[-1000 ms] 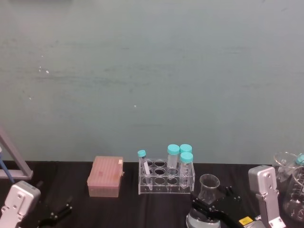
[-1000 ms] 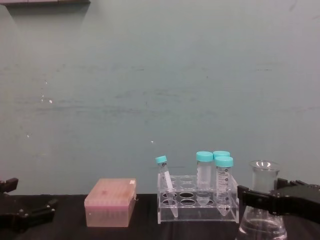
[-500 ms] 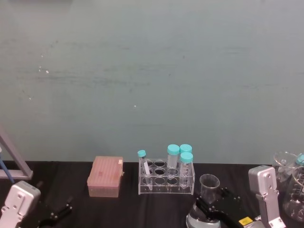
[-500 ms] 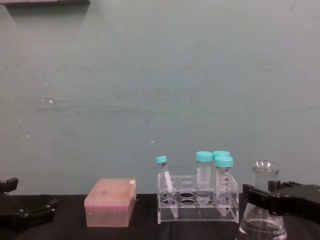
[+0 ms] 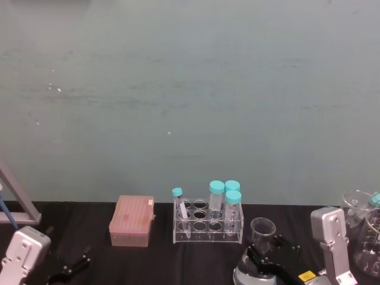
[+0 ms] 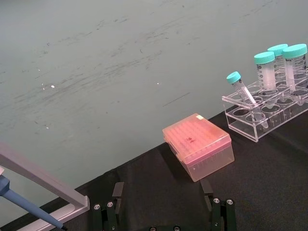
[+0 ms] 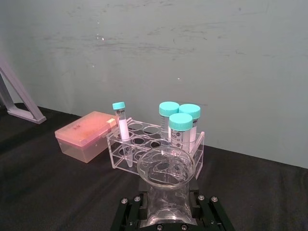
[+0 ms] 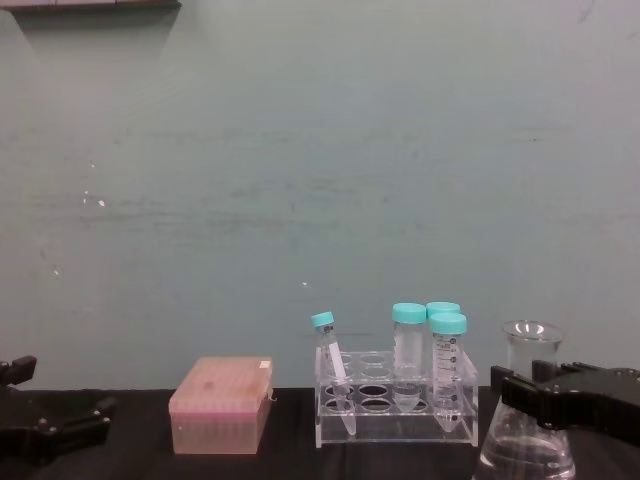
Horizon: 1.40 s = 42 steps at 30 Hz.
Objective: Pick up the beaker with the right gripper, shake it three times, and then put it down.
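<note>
Both sides of the beaker [image 7: 166,185] are pinched by the right gripper [image 7: 167,205]. Its black jaws press on the glass just below the neck, so the pincer is grasping the flask. In the chest view the beaker [image 8: 527,345] stands upright at the right end of the scene. The right gripper [image 8: 548,392] crosses it there as a dark band between the neck and the wide base. The base runs off the lower edge, so I cannot tell whether it rests on the table or hangs above it. From the head view the beaker [image 5: 262,228] is near the robot and right of centre, with the right gripper [image 5: 265,252] around it.

Just left of the flask and a little farther away stands a clear tube rack [image 8: 395,408] holding four teal-capped tubes [image 8: 448,350]. Three large ones stand upright at its right end and one small one leans at its left end. A pink box [image 8: 220,405] lies on the black table [image 7: 43,192] left of the rack, apart from it. More glassware [image 5: 367,240] stands at the far right edge.

The left gripper [image 6: 163,211] is parked low at the near left. Its fingers are spread wide with nothing between them, well apart from the pink box.
</note>
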Each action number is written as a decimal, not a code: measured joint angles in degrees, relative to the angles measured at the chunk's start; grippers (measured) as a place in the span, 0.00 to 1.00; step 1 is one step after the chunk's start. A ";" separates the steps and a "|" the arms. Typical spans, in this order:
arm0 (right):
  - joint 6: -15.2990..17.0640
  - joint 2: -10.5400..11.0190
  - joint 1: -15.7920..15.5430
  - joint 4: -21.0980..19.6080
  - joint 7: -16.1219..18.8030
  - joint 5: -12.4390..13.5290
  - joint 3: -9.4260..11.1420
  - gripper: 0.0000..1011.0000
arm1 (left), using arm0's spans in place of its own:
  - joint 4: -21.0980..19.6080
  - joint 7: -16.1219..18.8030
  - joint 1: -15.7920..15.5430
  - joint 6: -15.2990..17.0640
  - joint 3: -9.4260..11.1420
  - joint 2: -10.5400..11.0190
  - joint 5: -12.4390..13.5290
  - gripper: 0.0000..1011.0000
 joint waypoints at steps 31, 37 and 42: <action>1.88 -0.32 0.36 -4.37 2.01 -2.18 4.14 0.47 | 0.00 0.00 0.00 -0.01 0.00 0.00 0.00 0.99; 2.35 -0.61 0.16 -4.55 2.05 -2.21 4.46 0.47 | 0.00 0.00 0.00 0.00 0.00 0.00 0.00 0.99; 3.66 -1.55 -0.10 -4.72 2.18 -0.14 5.59 0.47 | 0.00 0.00 0.00 0.00 0.00 0.00 0.00 0.99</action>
